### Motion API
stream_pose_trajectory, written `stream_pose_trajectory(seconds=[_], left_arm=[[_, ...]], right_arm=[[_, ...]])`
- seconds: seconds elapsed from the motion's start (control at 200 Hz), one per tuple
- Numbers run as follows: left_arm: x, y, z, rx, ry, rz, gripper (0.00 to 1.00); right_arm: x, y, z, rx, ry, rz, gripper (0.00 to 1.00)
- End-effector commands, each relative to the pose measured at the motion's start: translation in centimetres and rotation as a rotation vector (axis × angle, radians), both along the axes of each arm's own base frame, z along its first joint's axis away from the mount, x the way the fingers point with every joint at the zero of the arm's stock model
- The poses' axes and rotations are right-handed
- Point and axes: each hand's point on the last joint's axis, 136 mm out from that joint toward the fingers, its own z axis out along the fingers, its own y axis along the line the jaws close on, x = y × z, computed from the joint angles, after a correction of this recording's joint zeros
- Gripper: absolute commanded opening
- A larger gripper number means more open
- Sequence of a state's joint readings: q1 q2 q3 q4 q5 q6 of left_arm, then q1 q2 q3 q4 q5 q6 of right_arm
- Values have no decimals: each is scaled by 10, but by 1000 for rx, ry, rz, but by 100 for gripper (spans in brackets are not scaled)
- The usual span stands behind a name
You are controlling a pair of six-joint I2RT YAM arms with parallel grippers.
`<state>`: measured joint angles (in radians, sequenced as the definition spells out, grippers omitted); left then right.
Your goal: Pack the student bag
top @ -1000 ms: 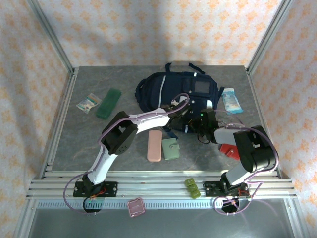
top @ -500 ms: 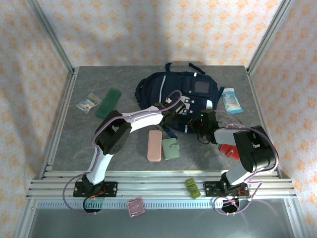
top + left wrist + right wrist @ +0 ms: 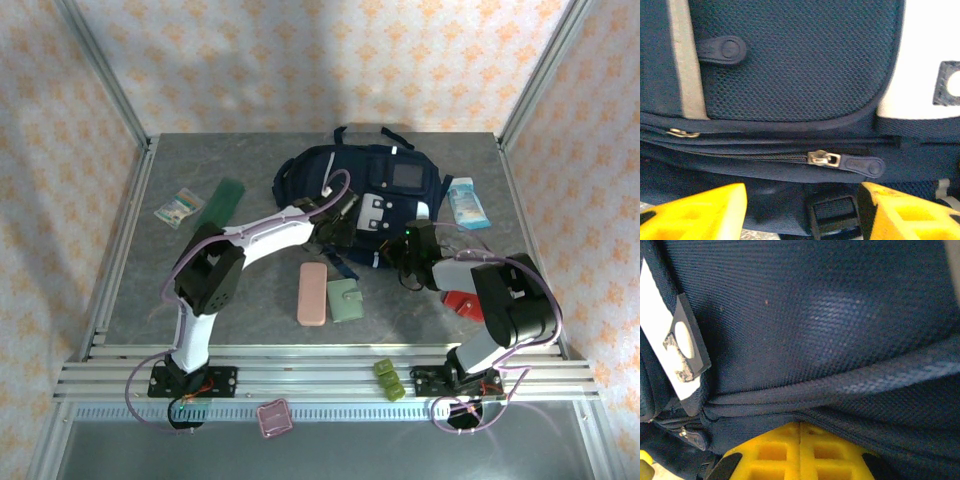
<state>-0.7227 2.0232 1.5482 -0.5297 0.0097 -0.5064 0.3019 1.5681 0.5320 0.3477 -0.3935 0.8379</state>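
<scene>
Your left gripper (image 3: 801, 195) hangs spread and empty before the zipper pull (image 3: 850, 162) of the backpack (image 3: 305, 180). Your right gripper (image 3: 800, 430) is clenched against its fabric (pinching any? you cannot tell). The backpack lies centre-back on the table (image 3: 250, 270).

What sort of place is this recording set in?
Probably a staged robot test cell, not a real room: an aluminium frame with wallpaper panels boxes in a grey table, and the bag lies on it.
</scene>
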Motion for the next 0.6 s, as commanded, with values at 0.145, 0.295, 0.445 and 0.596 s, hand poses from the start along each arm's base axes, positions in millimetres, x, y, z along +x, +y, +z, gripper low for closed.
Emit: stream_pose_trajectory(seconds=[0.145,0.295,0.445,0.596], left_arm=[[2,-29,-32,28,32,-8,76],[15,-24,-46,83,11,55,80],[17,-4,-60,190,7,93,67],[17,26,-62,196,-3,171,38]], right_arm=[[-32,-12,-35,-71,171,-4,0],[-34,-12,-35,-70,172,-5,0],[-35,-13,-35,-74,173,-6,0],[-36,-14,-37,-73,174,-7,0]])
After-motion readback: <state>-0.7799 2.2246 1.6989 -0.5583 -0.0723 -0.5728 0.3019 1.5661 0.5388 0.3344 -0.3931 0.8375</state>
